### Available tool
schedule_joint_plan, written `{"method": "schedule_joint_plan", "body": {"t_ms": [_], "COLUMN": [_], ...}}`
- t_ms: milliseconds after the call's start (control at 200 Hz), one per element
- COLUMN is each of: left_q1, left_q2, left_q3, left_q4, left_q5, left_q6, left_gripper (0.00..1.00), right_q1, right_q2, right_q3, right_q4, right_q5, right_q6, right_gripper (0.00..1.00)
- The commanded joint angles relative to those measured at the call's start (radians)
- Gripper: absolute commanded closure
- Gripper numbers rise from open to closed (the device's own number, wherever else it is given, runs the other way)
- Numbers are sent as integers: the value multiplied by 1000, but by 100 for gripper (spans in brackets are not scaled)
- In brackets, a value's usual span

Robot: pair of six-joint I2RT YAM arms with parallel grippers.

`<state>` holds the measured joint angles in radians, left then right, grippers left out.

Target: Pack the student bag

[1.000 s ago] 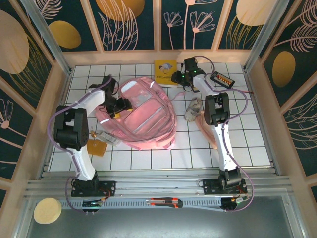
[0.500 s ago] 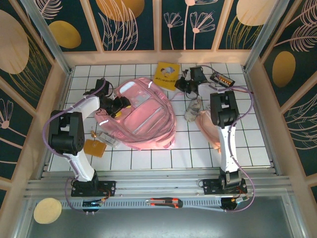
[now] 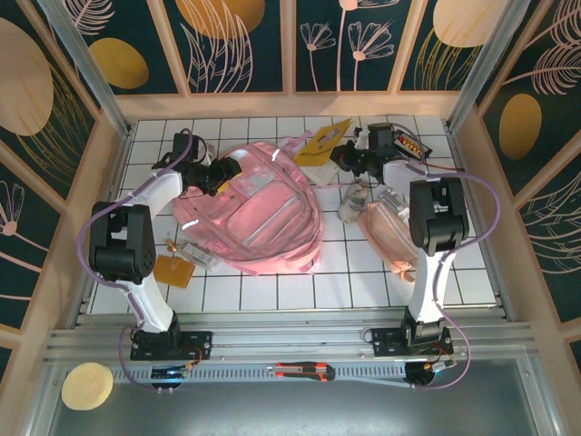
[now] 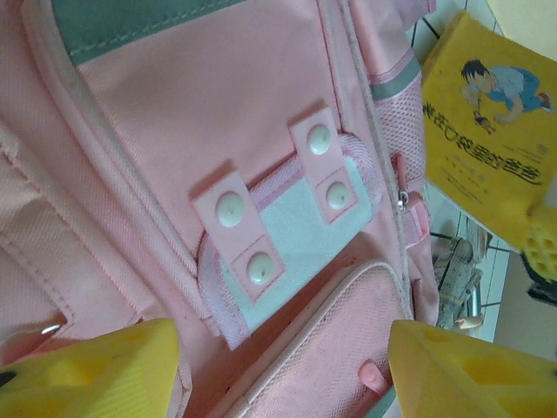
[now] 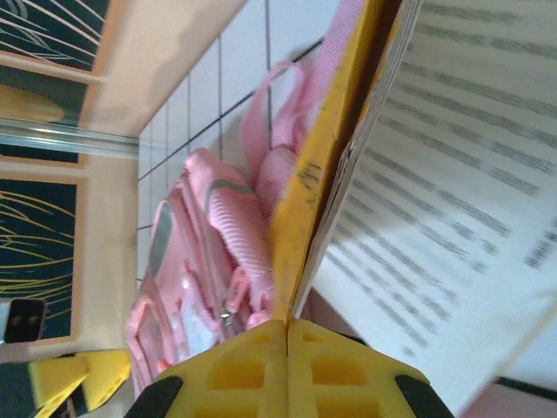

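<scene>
right hand (image 5: 287,329) grips yellow book (image 5: 300,218), pages blurred

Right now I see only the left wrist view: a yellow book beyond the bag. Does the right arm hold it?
Observer: Yes. In the right wrist view the right fingers are shut on the edge of the book.
Operator: Is it above the bag?
Observer: From above, it hangs tilted at the far right side of the bag.
Operator: What else lies nearby?
Observer: A pale pouch, right of the bag.
</scene>
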<state>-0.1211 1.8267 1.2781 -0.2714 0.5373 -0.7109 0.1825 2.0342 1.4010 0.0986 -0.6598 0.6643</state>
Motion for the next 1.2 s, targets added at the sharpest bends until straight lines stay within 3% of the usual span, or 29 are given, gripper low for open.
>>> {"method": "schedule_joint_plan", "body": {"t_ms": [0,225,856,981,1051,1086,1156,1196], "left_q1": [-12,-33,-32,-31,-32,-33,-34,-35], "left_q2": [35,86,23,10,4,5,10,16], "left_q3": [40,85,27,17,9,8,17,21], "left_q4": [19,3,15,22,36,41,41,41], "left_q5": [-4,-2,-5,0,5,6,0,-3], "left_q6": [17,48,37,29,21,17,18,21], "left_gripper": [35,35,32,32,32,32,32,32], "right_q1": [-8,-18,45,47,19,7,-20,-37], "right_q2": [-91,-158,-182,-144,-99,-83,-71,-60], "right_q3": [-26,-31,291,332,352,348,299,280], "right_q4": [-71,-57,-153,-360,-543,-608,-640,-634], "right_q5": [1,6,-117,-60,28,76,152,167], "right_q6": [-36,-51,-96,-146,-173,-189,-221,-235], "right_gripper": [100,100,100,100,67,55,42,40]}}
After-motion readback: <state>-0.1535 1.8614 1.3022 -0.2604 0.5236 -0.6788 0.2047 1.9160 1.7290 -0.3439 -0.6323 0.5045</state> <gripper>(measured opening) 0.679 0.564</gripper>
